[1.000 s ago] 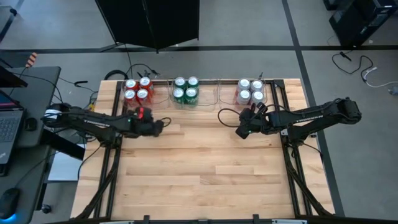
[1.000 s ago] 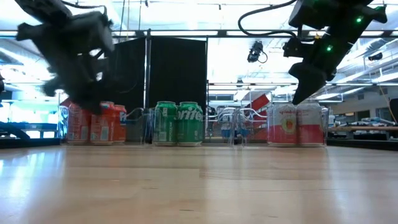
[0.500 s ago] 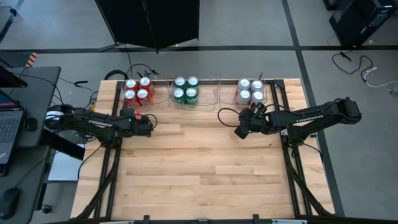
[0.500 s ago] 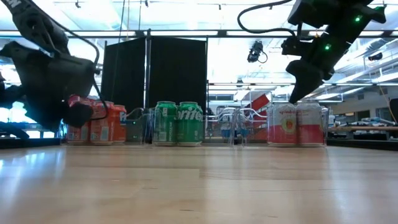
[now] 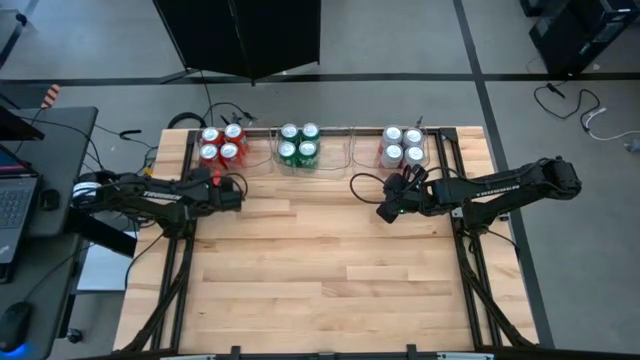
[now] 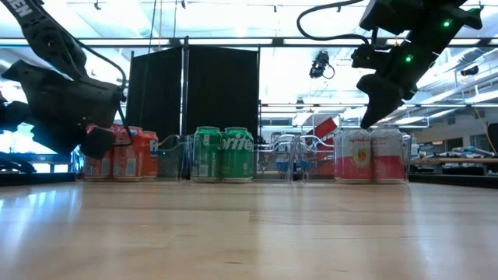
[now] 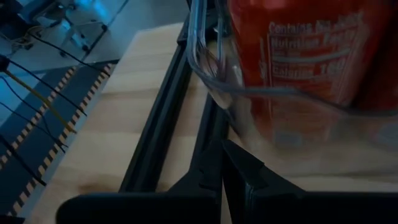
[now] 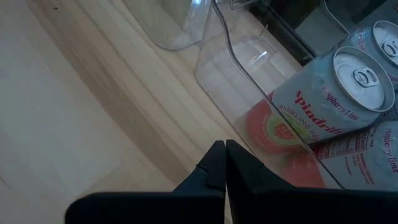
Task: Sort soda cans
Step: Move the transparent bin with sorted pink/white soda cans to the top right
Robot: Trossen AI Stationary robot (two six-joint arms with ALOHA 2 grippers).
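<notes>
Red can label — left wrist only

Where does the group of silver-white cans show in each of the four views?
High view: silver-white cans at the table's far edge, right end of the row.
Low view: at right, in a clear tray.
Left wrist view: not in it; only a red can.
Right wrist view: behind the tray wall.
Shared landmark: the clear tray around them.

Clear trays sit along the wooden table.
</notes>
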